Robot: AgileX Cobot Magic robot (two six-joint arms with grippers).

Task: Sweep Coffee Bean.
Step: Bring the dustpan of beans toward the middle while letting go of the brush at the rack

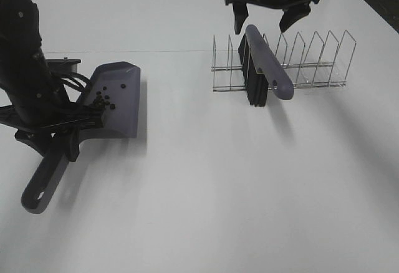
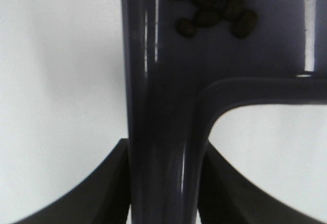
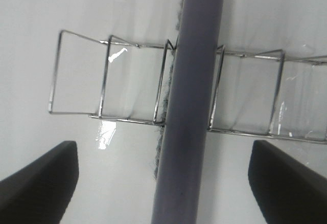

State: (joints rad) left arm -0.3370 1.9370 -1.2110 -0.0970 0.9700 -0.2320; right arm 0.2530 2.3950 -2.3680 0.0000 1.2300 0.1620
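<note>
Nearest the high camera lies bare white bench (image 1: 206,204); just beyond it, at the left, the dustpan (image 1: 118,101) is held just over the bench with its long handle (image 1: 45,182) pointing toward the camera; the left pincer (image 1: 65,126) is closed on that handle close to the pan, and in the left wrist view its dark fingers (image 2: 97,188) sit tight against both sides of the handle; the coffee beans (image 1: 105,100) lie inside the pan, most bunched near the handle end and a few scattered farther up the tray; the left wrist view shows a small cluster of them on the purple-grey pan floor; farther back, right of centre, a wire rack (image 1: 312,61) stands on the bench; the brush (image 1: 265,67) sits in one of its left slots, bristles down, grey back uppermost; farthest, the right pincer (image 1: 267,12) hangs above the brush with its fingers spread wide, touching nothing.
</note>
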